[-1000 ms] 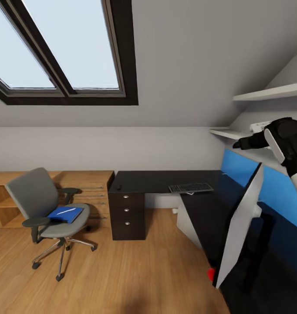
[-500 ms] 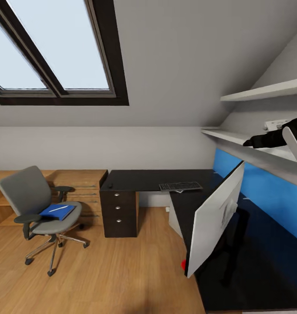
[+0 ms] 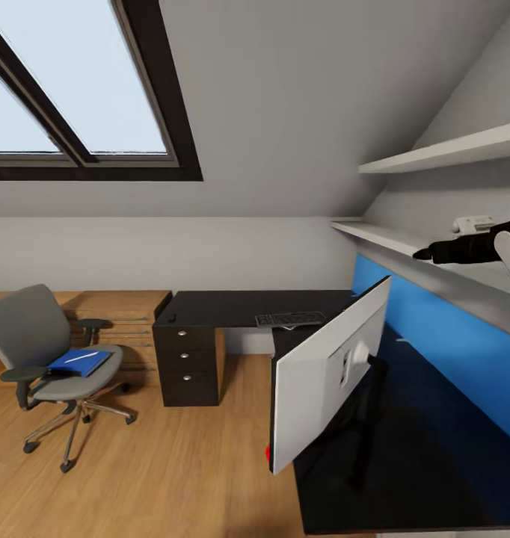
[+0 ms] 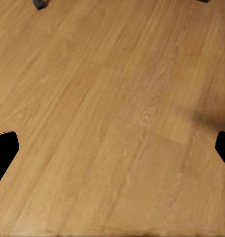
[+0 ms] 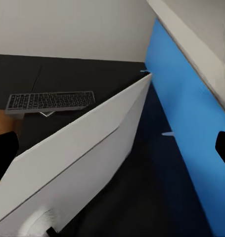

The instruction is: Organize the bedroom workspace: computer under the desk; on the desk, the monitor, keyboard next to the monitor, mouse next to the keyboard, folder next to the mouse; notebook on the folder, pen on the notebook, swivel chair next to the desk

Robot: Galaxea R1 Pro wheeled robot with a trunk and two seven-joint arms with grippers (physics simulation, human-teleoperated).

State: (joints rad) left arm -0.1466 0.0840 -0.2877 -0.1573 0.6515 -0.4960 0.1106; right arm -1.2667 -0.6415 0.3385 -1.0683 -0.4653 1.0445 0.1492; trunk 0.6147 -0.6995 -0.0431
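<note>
One monitor point(image 3: 326, 381) on surface point(image 3: 240, 306), long axis 1-to-7 o'clock, pale back facing room. One keyboard point(image 3: 290, 319) beyond, at 11 o'clock. One folder point(image 3: 77, 363) on chair point(image 3: 42, 357). Right gripper point(image 3: 423, 254) raised at 3 o'clock, state unclear; left gripper point(image 4: 112, 148) spread wide.

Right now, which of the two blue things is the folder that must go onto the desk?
It is the small flat blue folder lying on the seat of the swivel chair, with a white pen on top. The other blue thing is the wall panel behind the desk.

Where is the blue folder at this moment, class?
In the head view the folder lies at the left, on the seat of the swivel chair, with the white pen on top. The chair stands on the wooden floor, apart from the black desk.
</note>
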